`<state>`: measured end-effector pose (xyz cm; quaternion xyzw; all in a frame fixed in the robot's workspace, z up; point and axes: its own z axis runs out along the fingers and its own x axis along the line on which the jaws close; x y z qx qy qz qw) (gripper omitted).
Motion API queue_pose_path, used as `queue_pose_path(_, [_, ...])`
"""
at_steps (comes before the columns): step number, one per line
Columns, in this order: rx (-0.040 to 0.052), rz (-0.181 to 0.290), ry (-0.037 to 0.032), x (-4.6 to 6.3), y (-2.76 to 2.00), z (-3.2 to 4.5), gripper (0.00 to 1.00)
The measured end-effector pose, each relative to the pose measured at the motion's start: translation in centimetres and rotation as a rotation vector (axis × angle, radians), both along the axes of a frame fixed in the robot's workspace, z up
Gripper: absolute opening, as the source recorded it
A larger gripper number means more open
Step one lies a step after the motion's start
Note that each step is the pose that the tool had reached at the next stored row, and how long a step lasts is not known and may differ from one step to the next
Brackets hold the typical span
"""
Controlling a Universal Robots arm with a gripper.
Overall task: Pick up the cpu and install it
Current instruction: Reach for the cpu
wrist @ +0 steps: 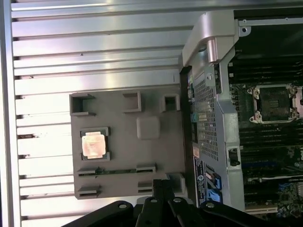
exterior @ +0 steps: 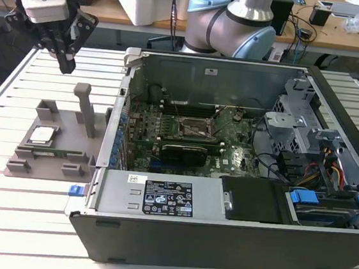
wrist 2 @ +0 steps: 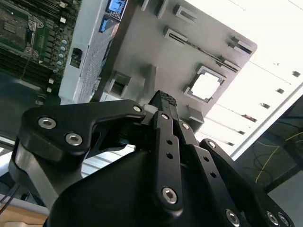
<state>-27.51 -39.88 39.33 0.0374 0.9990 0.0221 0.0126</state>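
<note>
The cpu [exterior: 41,135] is a small silvery square lying flat in a recess of the grey plastic tray [exterior: 65,122], at the exterior view's left on the slatted table. Both wrist views look down on the cpu [wrist 2: 207,86] [wrist: 93,144] in the tray [wrist: 156,156]. My gripper [exterior: 66,66] hangs in the air well above the tray's far side, shut with nothing in it. Its black fingertips [wrist 2: 163,98] [wrist: 163,183] meet in both wrist views. The open socket [exterior: 190,128] [wrist: 274,101] sits on the green motherboard inside the open computer case.
The open computer case [exterior: 232,243] fills the middle and the exterior view's right, its left wall standing beside the tray. A grey post [exterior: 85,105] rises from the tray. A thin green memory stick [wrist: 116,171] lies in a tray slot. Cables and drive bays crowd the case's right end.
</note>
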Motion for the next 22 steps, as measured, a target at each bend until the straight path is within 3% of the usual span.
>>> queue_pose_path(6, [0.0001, 0.000, -0.0001, -1.4, 0.00, -0.01, 0.11])
queue_pose_path(11, [0.0000, 0.000, 0.0000, -3.6, 0.00, 0.00, 0.11])
queue_pose_path(22, [0.0000, 0.000, 0.0000, -6.7, 0.00, 0.00, 0.11])
